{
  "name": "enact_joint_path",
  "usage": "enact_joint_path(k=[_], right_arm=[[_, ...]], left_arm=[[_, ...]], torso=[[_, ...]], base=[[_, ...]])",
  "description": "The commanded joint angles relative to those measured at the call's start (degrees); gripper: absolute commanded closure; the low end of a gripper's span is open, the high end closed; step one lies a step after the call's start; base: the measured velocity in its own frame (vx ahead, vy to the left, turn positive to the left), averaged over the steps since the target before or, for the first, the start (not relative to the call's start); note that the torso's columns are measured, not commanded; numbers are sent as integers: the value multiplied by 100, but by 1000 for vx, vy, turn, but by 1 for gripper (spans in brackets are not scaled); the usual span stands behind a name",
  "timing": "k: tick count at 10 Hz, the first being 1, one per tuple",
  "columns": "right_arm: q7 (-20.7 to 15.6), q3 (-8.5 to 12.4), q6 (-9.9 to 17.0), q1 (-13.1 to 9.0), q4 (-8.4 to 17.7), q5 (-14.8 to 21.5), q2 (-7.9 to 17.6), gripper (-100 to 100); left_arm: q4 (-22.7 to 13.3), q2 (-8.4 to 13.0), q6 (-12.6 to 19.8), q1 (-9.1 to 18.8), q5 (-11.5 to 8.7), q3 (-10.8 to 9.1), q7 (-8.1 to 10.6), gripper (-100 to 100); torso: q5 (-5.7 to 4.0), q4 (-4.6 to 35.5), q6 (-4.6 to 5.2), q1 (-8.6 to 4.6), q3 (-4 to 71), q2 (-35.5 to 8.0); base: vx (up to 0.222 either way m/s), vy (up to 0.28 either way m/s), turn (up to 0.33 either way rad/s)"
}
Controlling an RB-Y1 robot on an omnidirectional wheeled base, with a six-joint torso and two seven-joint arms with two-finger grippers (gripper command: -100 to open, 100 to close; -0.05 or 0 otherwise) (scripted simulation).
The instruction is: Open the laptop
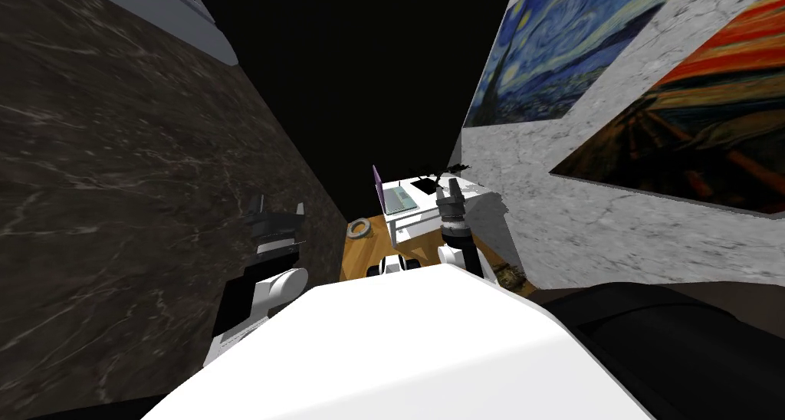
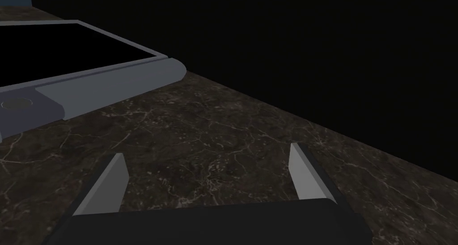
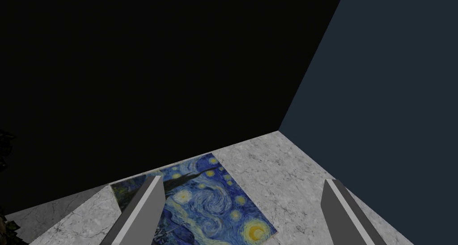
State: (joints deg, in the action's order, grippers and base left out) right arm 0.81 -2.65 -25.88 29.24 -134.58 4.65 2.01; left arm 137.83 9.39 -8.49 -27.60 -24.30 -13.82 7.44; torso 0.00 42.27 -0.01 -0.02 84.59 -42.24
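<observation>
Mid-frame, the desk [image 1: 410,224] is partly covered by the right gripper [image 1: 452,184]; a dark item [image 1: 424,184] beside the laptop [image 1: 400,199] is too small to identify.

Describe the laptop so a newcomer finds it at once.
Find the white desk beside the pale marble wall with the starry painting. The laptop sits on the desk's left part. Only it has a purple lid standing up over a grey-green keyboard.
</observation>
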Motion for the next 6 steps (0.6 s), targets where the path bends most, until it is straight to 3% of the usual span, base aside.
enact_joint_path(k=[1, 2, 3, 6], right_arm=[[0, 0, 0, -1, 0, 0, 0, 0], [0, 0, 0, -1, 0, 0, 0, 0], [0, 0, 0, -1, 0, 0, 0, 0], [0, 0, 0, 0, 0, 0, 0, 0]], left_arm=[[43, 0, 400, 63, -260, -216, 164, -100], [43, 0, 434, 63, -260, -216, 164, -100], [52, 4, 641, 111, -434, -359, 268, -100], [57, 7, 958, 164, -607, -502, 369, -100]], torso=[[0, 1, 2, 3, -4, -8], [1, 2, 0, 2, -5, -8], [1, 3, 1, 7, -6, -11], [-2, -1, 0, -7, 2, 3]], base=[[74, -62, 66], [64, -49, 69], [74, -67, 132], [82, -87, 63]])
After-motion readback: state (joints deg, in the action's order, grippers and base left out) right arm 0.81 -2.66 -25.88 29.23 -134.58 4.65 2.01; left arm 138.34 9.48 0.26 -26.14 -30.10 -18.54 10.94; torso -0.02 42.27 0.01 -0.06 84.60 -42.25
